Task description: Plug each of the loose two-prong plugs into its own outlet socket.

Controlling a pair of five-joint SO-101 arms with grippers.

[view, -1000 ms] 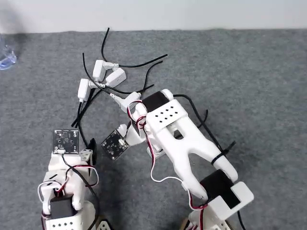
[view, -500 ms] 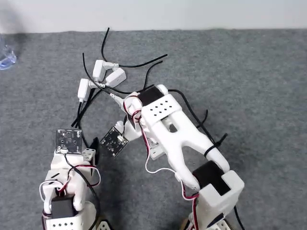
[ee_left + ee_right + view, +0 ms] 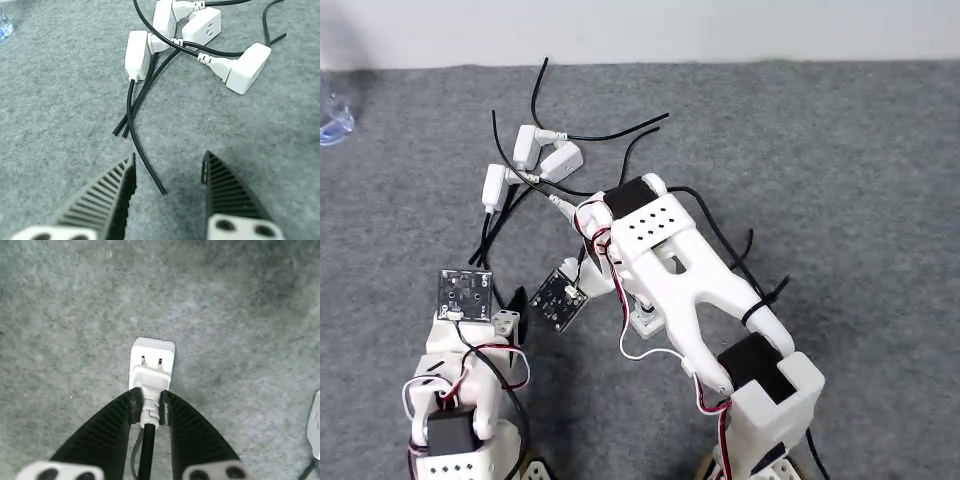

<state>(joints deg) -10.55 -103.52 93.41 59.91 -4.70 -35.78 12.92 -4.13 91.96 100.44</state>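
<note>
**Clerk:** State of the right arm [image 3: 670, 270]?

**Inspector:** Its jaws are clenched on the neck of a white two-prong plug [image 3: 149, 377], just behind the plug body. The plug's black cable [image 3: 145, 450] runs back between the jaws.

**Clerk:** And where is the plug?

**Inspector:** It is nose-on to a white outlet block [image 3: 155, 347] that lies on the grey felt tabletop [image 3: 240, 315]. Two prongs show bare between the plug body and the block's face, so it is not seated flush. I cannot tell whether the tips are in the slots.

**Clerk:** The left arm [image 3: 455, 395]?

**Inspector:** Its jaws are released, partly open and grasping nothing, low over the tabletop. A loose black cable end [image 3: 152, 175] lies on the felt between them.

**Clerk:** The remaining items?

**Inspector:** A tangle lies beyond the left arm's jaws, with four white blocks among crossed black cables.
- A narrow block [image 3: 136, 55] has a cable leaving one end.
- A second block [image 3: 164, 17] touches the narrow one.
- A third block [image 3: 202, 25] has two slots facing open.
- A fourth block [image 3: 247, 67] lies to one side, with a white plug neck [image 3: 212, 61] against it.
</note>
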